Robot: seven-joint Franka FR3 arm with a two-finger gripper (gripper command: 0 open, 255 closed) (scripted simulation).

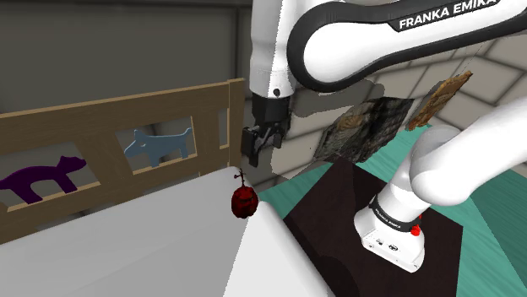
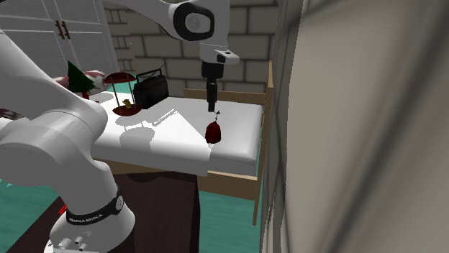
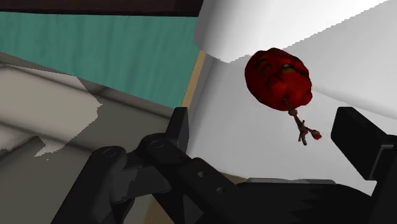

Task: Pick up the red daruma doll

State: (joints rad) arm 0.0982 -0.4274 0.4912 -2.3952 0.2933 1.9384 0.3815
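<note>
A bed with a plain white top [image 2: 173,136]. Along the bed's edge runs a wooden rail [image 1: 101,118] with two animal shapes set in its gaps, a purple animal [image 1: 38,179] and a blue animal [image 1: 158,143]. Near the bed's far corner stand a black radio [image 2: 151,90] and a small red stand [image 2: 119,92]. A teal floor [image 2: 223,215] lies beneath the bed, and a grey brick wall [image 2: 252,36] rises behind it.

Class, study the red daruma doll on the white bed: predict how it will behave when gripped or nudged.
The red daruma doll looks rounded, so a nudge would probably roll it, perhaps off the white bed's nearby edge. Its thin twig-like stem seems stiff; the open claw should likely clasp the body instead.
</note>
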